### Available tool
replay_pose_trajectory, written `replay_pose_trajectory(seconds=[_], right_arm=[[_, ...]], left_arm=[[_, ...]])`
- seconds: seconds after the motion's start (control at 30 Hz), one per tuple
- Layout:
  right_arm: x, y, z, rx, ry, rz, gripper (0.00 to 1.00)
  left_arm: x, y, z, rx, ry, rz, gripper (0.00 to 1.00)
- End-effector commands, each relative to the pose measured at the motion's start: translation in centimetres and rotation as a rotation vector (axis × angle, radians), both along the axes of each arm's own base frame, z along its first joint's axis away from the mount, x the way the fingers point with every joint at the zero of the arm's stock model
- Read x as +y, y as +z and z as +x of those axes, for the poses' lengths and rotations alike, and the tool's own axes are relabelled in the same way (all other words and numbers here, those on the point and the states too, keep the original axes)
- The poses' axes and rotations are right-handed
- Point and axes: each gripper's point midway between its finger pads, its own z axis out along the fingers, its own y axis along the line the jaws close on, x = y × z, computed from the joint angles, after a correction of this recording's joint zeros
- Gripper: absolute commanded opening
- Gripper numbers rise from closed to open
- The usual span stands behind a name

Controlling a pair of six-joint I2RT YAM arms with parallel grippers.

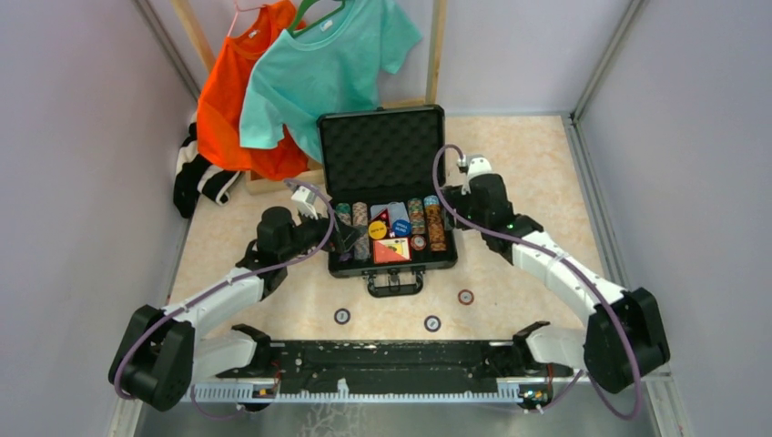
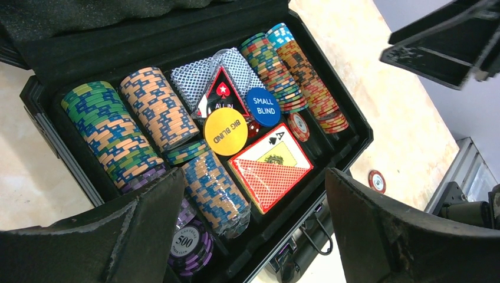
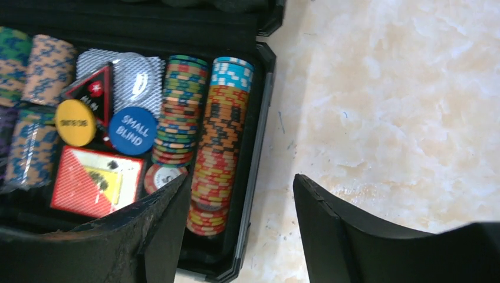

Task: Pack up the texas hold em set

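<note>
The black briefcase (image 1: 393, 266) lies open mid-table, its foam-lined lid (image 1: 382, 155) upright. Rows of multicoloured chips (image 2: 112, 132) fill it, with a red card box (image 2: 271, 168), a yellow button (image 2: 225, 131) and a blue button (image 2: 263, 107). My left gripper (image 1: 341, 238) (image 2: 253, 177) hangs open over the case's left front, holding nothing. My right gripper (image 1: 446, 205) (image 3: 242, 177) stands open astride the case's right wall (image 3: 259, 118), beside the red-orange chip row (image 3: 221, 147), also holding nothing. Three loose chips (image 1: 342, 316) (image 1: 432, 323) (image 1: 465, 297) lie on the table before the case.
An orange shirt (image 1: 246, 91) and a teal shirt (image 1: 337, 55) hang behind the lid. Black-and-white cloth (image 1: 196, 173) lies at the back left. Grey walls close in both sides, and the arms' base rail (image 1: 382, 360) runs along the near edge.
</note>
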Motion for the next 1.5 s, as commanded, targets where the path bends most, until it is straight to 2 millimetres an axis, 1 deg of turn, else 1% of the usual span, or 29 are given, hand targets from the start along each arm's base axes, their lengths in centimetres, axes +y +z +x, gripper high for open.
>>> replay_pose_trajectory(seconds=[0.0, 0.07, 0.17, 0.23, 0.3, 0.33, 0.4, 0.43, 0.5, 0.53, 0.6, 0.67, 0.7, 0.83, 0.87, 1.0, 1.07, 1.2, 1.3, 1.47], right_arm=[[2.0, 4.0, -1.8, -0.075, 0.077, 0.016, 0.66], [3.3, 3.5, -3.8, -0.059, 0.116, -0.012, 0.67], [4.4, 2.5, -6.8, -0.045, 0.134, -0.067, 0.68], [4.9, 1.9, -8.7, -0.028, 0.137, -0.065, 0.69], [4.9, 1.2, -10.3, -0.010, 0.119, -0.039, 0.69], [4.7, 1.2, -10.9, -0.012, 0.111, -0.014, 0.69], [4.0, 0.6, -11.3, -0.013, 0.088, -0.004, 0.68], [3.6, 0.4, -11.3, -0.015, 0.074, -0.013, 0.65], [3.1, 0.4, -11.1, -0.019, 0.056, -0.037, 0.49], [3.1, 0.5, -10.8, -0.026, 0.051, -0.046, 0.39], [3.5, 0.7, -10.0, -0.049, 0.050, -0.063, 0.20], [4.3, 0.8, -8.9, -0.065, 0.058, -0.071, 0.07], [4.7, 0.9, -8.2, -0.067, 0.063, -0.065, 0.04], [6.3, 0.6, -5.4, -0.042, 0.086, 0.004, 0.04], [6.8, 0.4, -4.8, -0.047, 0.094, -0.002, 0.03], [9.2, 0.2, -3.4, -0.035, 0.147, 0.001, 0.04], [10.2, -0.3, -3.0, -0.019, 0.174, 0.006, 0.04], [11.5, -1.9, -3.1, 0.022, 0.211, 0.014, 0.05], [11.6, -3.0, -3.6, 0.044, 0.223, 0.015, 0.07], [11.3, -4.9, -4.8, 0.085, 0.232, -0.008, 0.08]], left_arm=[[0.1, 0.1, 0.0, 0.000, 0.017, -0.008, 0.94], [0.1, 0.1, 0.0, 0.004, 0.018, -0.011, 0.94], [0.1, 0.2, 0.1, 0.005, 0.024, -0.015, 0.94], [0.1, 0.2, 0.0, 0.005, 0.026, -0.017, 0.95], [0.1, 0.3, 0.0, 0.006, 0.025, -0.019, 0.95], [0.1, 0.2, 0.0, 0.007, 0.025, -0.020, 0.95], [0.0, 0.3, -0.1, 0.010, 0.019, -0.029, 0.95], [-0.1, 0.4, -0.1, 0.009, 0.016, -0.033, 0.95], [-0.2, 0.4, -0.2, 0.012, 0.009, -0.037, 0.95], [-0.2, 0.3, -0.2, 0.015, 0.010, -0.037, 0.95], [-0.1, 0.2, -0.2, 0.015, 0.014, -0.035, 0.95], [-0.1, 0.3, -0.1, 0.011, 0.018, -0.033, 0.95], [0.0, 0.2, -0.2, 0.011, 0.022, -0.030, 0.95], [0.4, 0.3, 0.1, 0.001, 0.042, -0.015, 0.95], [0.5, 0.2, 0.1, 0.002, 0.046, -0.010, 0.95], [0.6, 0.0, 0.3, 0.004, 0.054, -0.001, 0.95], [0.6, 0.0, 0.3, 0.005, 0.055, 0.002, 0.95], [0.8, 0.0, 0.4, 0.004, 0.065, 0.009, 0.95], [0.8, 0.0, 0.4, 0.003, 0.067, 0.009, 0.95], [0.6, 0.0, 0.3, 0.010, 0.054, 0.000, 0.95]])
